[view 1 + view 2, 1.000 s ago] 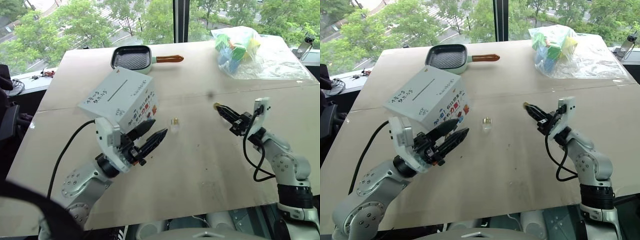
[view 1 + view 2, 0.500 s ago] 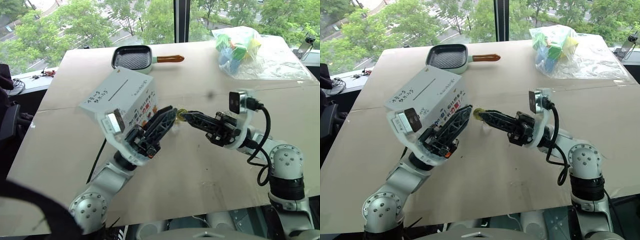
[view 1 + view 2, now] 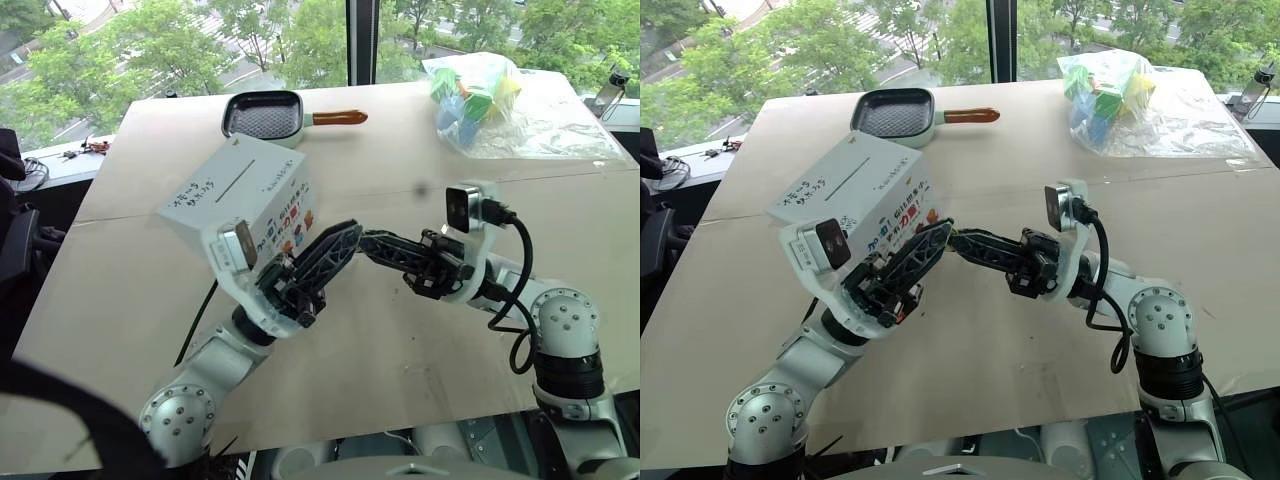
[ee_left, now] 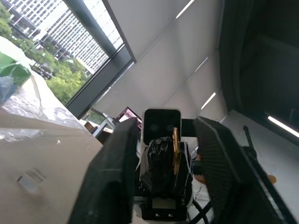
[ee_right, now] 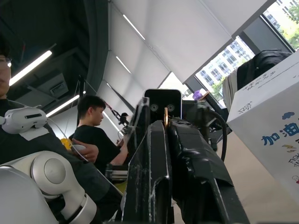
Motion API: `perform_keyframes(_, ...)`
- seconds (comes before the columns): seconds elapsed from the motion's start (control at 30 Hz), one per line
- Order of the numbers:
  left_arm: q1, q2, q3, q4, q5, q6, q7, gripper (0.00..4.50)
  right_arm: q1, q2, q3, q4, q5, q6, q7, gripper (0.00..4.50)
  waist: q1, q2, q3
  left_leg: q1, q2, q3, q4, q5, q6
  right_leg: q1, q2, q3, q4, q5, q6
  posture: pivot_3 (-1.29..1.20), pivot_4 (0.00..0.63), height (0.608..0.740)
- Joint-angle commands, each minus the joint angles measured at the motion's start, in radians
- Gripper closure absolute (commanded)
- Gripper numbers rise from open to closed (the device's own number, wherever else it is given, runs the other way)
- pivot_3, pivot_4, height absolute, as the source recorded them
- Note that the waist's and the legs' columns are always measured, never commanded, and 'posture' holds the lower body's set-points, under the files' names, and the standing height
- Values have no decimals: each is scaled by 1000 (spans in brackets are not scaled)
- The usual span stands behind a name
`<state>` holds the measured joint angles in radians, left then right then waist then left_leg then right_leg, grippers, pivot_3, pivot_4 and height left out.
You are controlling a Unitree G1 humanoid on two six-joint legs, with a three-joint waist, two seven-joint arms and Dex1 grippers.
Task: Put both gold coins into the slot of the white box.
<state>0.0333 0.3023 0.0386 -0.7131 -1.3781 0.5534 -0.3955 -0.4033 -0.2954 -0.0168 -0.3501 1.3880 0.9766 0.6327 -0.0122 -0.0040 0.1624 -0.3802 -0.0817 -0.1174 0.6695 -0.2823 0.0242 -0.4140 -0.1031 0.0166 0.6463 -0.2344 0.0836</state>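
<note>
Left jaws narrower around coin (image 4: pixel 176 150).

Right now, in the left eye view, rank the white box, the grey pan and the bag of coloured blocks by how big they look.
1. white box, largest
2. bag of coloured blocks
3. grey pan, handle included, close to the bag

The pan and bag sit farther from the camera, so their true sizes are unsure.

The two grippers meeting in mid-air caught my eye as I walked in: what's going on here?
It looks like a hand-over. The right gripper, shut on a gold coin, holds it between the fingers of the left gripper, which are closing in but are not clearly clamped on it. This happens above the table, beside the white box. Its slot is untouched.
</note>
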Motion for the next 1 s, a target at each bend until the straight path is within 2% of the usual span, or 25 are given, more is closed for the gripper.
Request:
perform_keyframes(0.03,-1,8,-5,-10,-21,-4,-23,4394,-20,1,3,-26,25,-4,19,4500,0,0,0,0,0,0,0,0,0,0,0,0,0,0,0,0,150,721)
perform_keyframes(0.4,1,18,-10,-10,-30,3,-12,4420,-22,8,8,-26,15,-9,2,4500,0,0,0,0,0,0,0,0,0,0,0,0,0,0,0,0,150,721)
perform_keyframes(1.0,13,-1,13,2,-153,-24,29,4423,-30,13,7,-43,22,-16,17,4500,0,0,0,0,0,0,0,0,0,0,0,0,-1,0,0,0,150,721)
